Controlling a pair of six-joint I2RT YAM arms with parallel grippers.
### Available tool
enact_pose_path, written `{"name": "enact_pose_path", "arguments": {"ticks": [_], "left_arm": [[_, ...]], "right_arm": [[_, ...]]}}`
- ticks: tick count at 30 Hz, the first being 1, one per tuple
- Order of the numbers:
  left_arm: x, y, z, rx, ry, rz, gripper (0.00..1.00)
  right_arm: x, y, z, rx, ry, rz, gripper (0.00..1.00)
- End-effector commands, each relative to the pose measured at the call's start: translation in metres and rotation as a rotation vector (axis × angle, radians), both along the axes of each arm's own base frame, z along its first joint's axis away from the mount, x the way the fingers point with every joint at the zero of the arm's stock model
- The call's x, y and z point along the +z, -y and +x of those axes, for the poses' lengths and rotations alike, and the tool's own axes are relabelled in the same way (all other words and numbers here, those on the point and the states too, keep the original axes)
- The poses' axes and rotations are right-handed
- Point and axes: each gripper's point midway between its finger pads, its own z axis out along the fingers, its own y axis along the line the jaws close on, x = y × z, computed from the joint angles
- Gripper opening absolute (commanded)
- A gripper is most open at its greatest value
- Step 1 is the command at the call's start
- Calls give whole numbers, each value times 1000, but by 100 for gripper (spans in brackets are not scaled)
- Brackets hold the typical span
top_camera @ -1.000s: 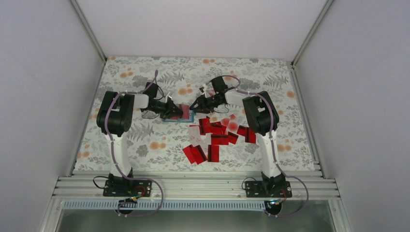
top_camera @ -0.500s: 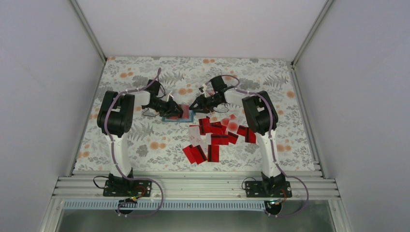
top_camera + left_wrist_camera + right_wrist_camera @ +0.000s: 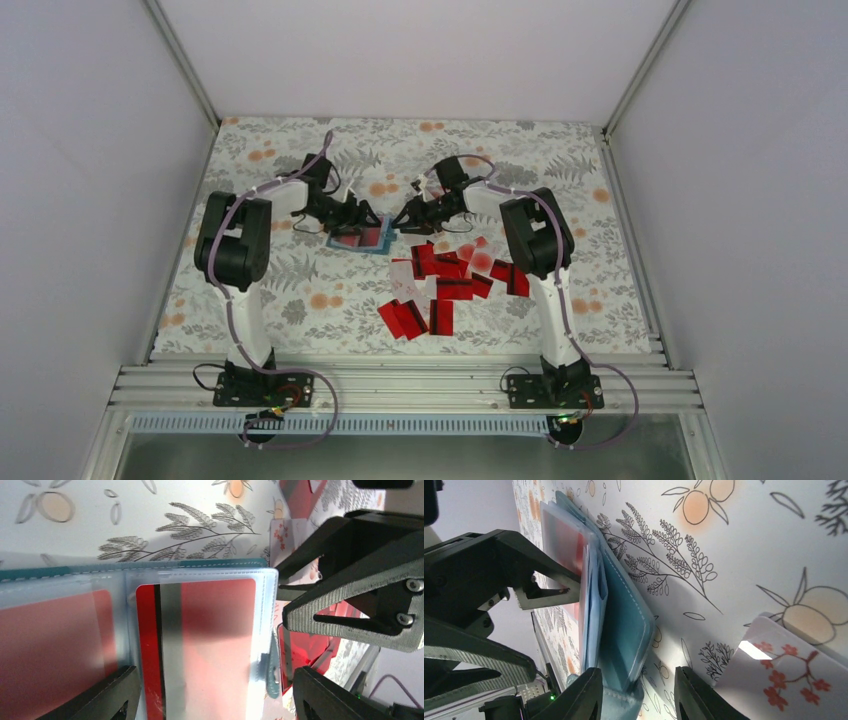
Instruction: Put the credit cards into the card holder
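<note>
Stitched teal card holder point(image 3: 626, 625) with glossy clear plastic sleeves point(image 3: 210, 630), smooth credit cards point(image 3: 452, 289), matt printed table point(image 3: 300, 300)

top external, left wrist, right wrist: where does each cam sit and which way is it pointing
top external: above and behind the bases, looking down and forward over the table; both arms whole.
left wrist: on the left arm, looking down onto the open card holder; own fingers at the bottom.
right wrist: on the right arm, low, looking along the tabletop at the card holder's side; own fingers at the bottom.
shared: both wrist views show the card holder.
</note>
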Motion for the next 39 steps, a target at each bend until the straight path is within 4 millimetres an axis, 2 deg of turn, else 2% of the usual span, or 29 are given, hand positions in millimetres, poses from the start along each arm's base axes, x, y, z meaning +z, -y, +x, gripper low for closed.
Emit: {"name": "enact_pose_path", "arguments": {"ticks": [1, 11, 18, 23, 27, 31, 39], "left_arm": [[6, -20, 6, 34, 47, 125, 79], [5, -22, 14, 19, 95, 253, 88], [22, -22, 13, 39, 119, 284, 94], [32, -35, 22, 64, 166, 367, 93], [40, -35, 25, 47, 214, 364, 85], [28, -36, 29, 29, 210, 381, 79], [1, -77, 27, 55, 197, 580, 78]], "right_arm": [[-11, 2, 0, 0, -4, -35, 37], [-12, 3, -2, -4, -11, -38, 37], [-11, 5, -3, -5, -2, -46, 37], [7, 4, 5, -4, 50, -45, 37], [24, 1, 10, 1, 85, -29, 38], [32, 2, 8, 1, 95, -25, 38], [52, 15, 1, -2, 160, -57, 38]]}}
